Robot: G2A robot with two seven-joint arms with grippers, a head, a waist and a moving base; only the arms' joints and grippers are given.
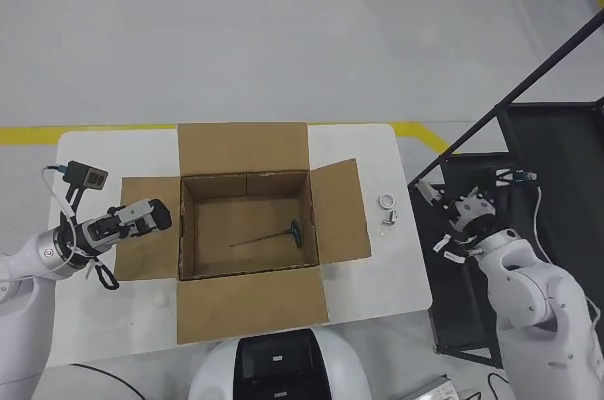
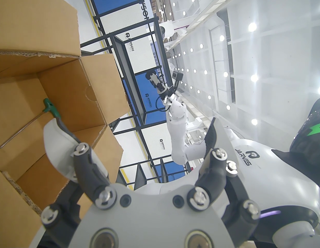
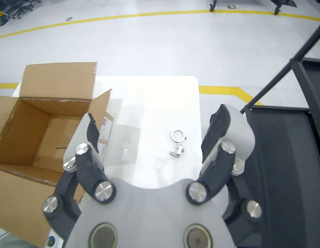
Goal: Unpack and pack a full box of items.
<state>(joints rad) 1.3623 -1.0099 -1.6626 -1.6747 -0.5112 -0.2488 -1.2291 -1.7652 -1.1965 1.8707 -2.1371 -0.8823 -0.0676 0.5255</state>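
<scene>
An open cardboard box (image 1: pixel 327 222) stands mid-table with all flaps folded out. Inside it lies a T-handle hex key (image 1: pixel 272 236) with a green grip (image 2: pixel 52 107). My left gripper (image 1: pixel 158 216) hovers over the box's left flap, open and empty, its fingers (image 2: pixel 60 144) spread wide. My right gripper (image 1: pixel 437 193) is off the table's right edge above the black rack, open and empty, its pads (image 3: pixel 216 132) apart. On the table right of the box lie a small metal ring (image 3: pixel 178 135) and a small metal fitting (image 3: pixel 177 152), both also in the top view (image 1: pixel 388 208).
A white table (image 1: pixel 392 280) carries the box. A black metal rack (image 1: pixel 562 160) stands close to the right, with a tray (image 3: pixel 284 156) under my right gripper. The metal ring and fitting lie between the box's right flap and the table edge.
</scene>
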